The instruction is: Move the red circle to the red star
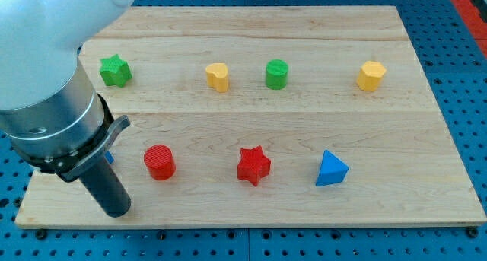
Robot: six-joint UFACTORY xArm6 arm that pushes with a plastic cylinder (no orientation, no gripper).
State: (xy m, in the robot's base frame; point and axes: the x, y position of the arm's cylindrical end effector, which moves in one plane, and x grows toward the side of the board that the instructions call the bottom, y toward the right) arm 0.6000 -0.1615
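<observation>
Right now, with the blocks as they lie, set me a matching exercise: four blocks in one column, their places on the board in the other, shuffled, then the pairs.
Blocks:
1. red circle
2. green star
3. blue triangle
4. red star

Places:
A. top row, nearest the view's left
B. bottom row, nearest the view's right
C. bottom row, between the other two bottom-row blocks listed
D. bottom row, closest to my tip

Pairs: 1-D, 2-A, 3-B, 4-C
</observation>
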